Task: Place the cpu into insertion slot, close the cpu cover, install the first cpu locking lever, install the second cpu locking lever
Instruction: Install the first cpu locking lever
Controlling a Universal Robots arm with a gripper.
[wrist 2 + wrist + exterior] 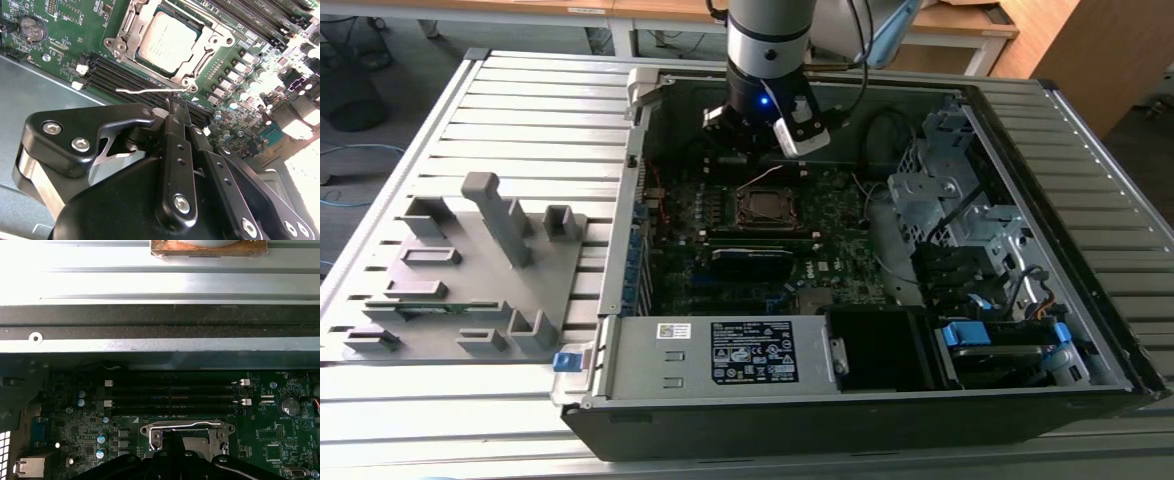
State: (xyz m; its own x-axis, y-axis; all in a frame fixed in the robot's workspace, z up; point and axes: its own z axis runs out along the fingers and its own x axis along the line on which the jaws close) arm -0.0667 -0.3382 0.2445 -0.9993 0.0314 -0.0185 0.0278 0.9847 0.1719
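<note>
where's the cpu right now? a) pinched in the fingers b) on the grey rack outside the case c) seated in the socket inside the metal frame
c: in the second wrist view the cpu lies flat on the motherboard, ringed by the cpu cover.

A robotics lab or test workshop: an industrial robot arm point(767, 40) stands over an opened desktop computer case point(854, 420) on a ribbed aluminium surface point(520, 100), beside a grey moulded parts fixture point(467, 270); wooden desks point(947, 18), a black wastebasket point(347, 95) and blue floor cables point(360, 150) lie behind
</note>
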